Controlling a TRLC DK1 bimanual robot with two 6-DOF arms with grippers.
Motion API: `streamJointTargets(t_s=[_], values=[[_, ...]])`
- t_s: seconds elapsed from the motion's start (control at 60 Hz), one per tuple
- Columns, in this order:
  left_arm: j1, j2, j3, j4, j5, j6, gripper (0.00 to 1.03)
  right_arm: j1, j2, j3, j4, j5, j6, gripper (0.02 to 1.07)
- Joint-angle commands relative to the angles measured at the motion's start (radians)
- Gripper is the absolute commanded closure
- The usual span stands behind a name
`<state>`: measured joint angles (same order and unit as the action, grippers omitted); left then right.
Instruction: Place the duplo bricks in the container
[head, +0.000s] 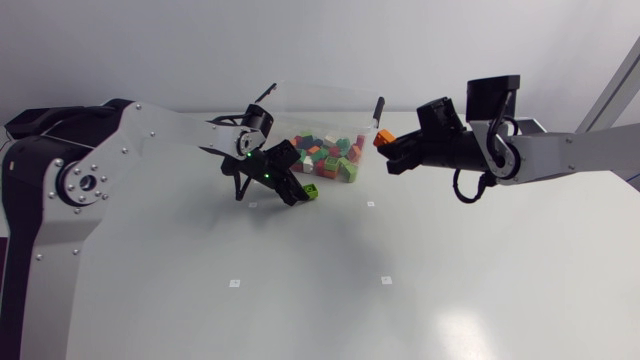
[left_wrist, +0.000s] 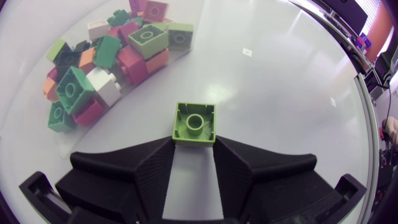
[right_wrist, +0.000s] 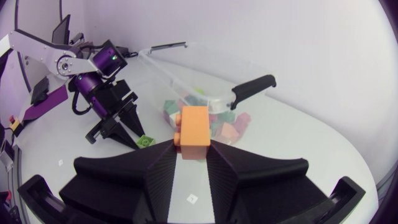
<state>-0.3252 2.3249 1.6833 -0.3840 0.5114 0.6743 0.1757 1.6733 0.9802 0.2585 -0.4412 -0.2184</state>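
A clear plastic container (head: 325, 92) at the back middle of the table holds several mixed duplo bricks (head: 330, 155). Just in front of it, a light green brick (head: 311, 190) sits low at the table surface, and my left gripper (head: 303, 193) is shut on it at the fingertips. In the left wrist view that light green brick (left_wrist: 194, 123) is pinched between both fingers, with the container's bricks (left_wrist: 106, 62) ahead and to one side. My right gripper (head: 388, 150) hovers beside the container's right end, shut on an orange brick (right_wrist: 194, 126).
The container has a black handle (head: 379, 107) on its right end, close to my right gripper. Small white markers (head: 386, 280) dot the white table (head: 320, 310) nearer the front. In the right wrist view my left gripper (right_wrist: 127, 130) shows beyond the orange brick.
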Motion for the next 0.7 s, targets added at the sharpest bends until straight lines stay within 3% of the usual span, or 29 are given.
streamJointTargets(t_s=[0.0, 0.683], values=[[0.015, -0.084, -0.059, 0.005, 0.018, 0.019, 0.74, 0.011, 0.003, 0.055, -0.007, 0.009, 0.039, 0.79], [0.058, -0.360, -0.234, 0.007, 0.027, 0.019, 0.74, 0.102, 0.296, 0.483, -0.077, 0.099, 0.108, 0.79]])
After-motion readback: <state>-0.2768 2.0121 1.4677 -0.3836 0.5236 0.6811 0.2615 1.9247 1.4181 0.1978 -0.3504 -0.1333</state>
